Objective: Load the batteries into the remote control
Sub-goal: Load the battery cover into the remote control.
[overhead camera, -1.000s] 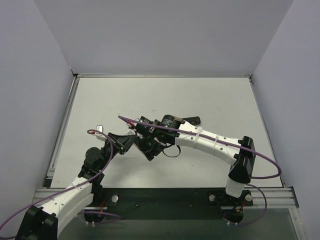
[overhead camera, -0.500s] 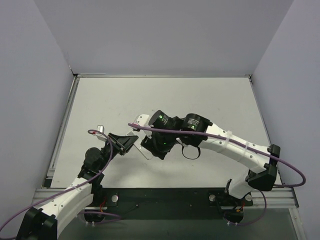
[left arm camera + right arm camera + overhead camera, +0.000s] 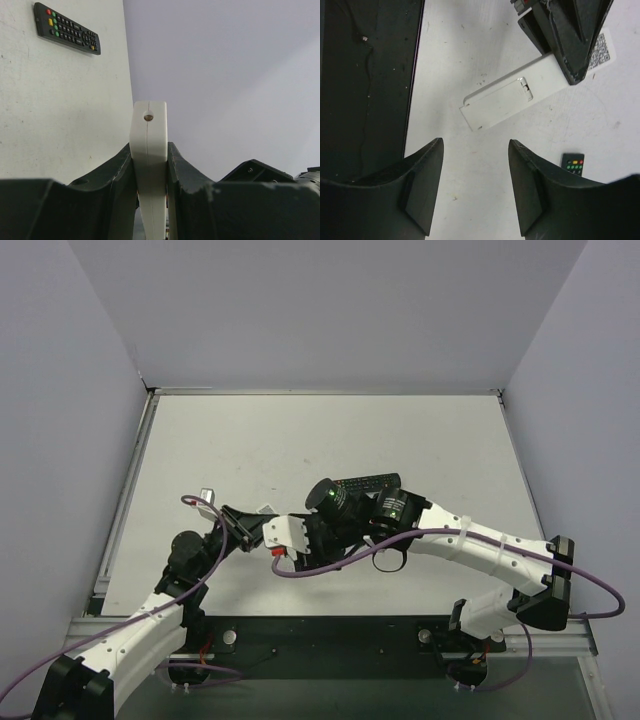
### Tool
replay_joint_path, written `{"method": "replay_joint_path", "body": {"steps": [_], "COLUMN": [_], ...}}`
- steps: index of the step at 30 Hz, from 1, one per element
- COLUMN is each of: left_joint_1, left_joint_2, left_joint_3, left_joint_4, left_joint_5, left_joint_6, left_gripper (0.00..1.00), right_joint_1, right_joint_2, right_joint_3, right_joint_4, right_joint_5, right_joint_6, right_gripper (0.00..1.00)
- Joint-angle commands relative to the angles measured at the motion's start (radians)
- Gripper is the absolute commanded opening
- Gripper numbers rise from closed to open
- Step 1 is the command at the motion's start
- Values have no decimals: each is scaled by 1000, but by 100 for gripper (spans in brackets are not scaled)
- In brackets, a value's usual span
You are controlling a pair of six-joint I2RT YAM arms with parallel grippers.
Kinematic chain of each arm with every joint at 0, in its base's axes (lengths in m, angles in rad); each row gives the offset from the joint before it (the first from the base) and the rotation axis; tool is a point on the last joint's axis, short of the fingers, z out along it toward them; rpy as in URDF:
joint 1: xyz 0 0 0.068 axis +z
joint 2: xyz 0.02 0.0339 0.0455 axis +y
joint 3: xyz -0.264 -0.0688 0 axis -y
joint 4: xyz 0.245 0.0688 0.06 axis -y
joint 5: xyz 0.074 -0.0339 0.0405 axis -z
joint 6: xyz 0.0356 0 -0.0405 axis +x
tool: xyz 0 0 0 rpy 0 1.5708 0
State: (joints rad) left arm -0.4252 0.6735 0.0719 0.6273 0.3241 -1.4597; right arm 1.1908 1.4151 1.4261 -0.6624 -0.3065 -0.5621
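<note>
My left gripper (image 3: 149, 150) is shut on the white remote control (image 3: 148, 145), clamping its two flat faces, with one end sticking out past the fingertips. In the right wrist view the remote control (image 3: 507, 98) shows its plain back with a cover outline. The left fingers (image 3: 565, 45) hold its far end, and its free end is well above the table. My right gripper (image 3: 475, 145) is open and empty, well above the table near that free end. In the top view the left gripper (image 3: 248, 524) and right gripper (image 3: 290, 540) meet at centre-left. No batteries are in view.
The long black remote (image 3: 365, 483) lies behind the right arm; it also shows in the left wrist view (image 3: 67, 27) and the right wrist view (image 3: 572, 163). The small pale item (image 3: 203, 496) left of the left gripper is the left arm's wrist camera. The dark base rail (image 3: 330, 635) runs along the near edge.
My right arm has swung and turned its wrist toward the near left, uncovering the black remote. My left gripper has stayed shut on the white remote, nearly still.
</note>
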Motion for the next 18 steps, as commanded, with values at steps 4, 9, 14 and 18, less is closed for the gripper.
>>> {"method": "replay_joint_path", "body": {"steps": [4,9,14,18], "left_joint_1": [-4,-4,-4,-4], "left_joint_2": [11,26,26,24], "left_joint_3": [63,66,68,68], "left_joint_4": [25,40,41,41], "left_joint_5": [43,56,61,61], "left_joint_6": [2,2,1,-1], "left_gripper": [0,0,0,0], "right_joint_1": [16,16,18,18], "right_joint_2": [45,71,91,105], "right_joint_3": [-30,-30,-29,-30], "right_joint_4": [78,83,83,81], "right_joint_5": [-34,-42,-60,-71], "right_joint_6": [-179,-206,-219,-222], "right_gripper": [50,49,48,47]}}
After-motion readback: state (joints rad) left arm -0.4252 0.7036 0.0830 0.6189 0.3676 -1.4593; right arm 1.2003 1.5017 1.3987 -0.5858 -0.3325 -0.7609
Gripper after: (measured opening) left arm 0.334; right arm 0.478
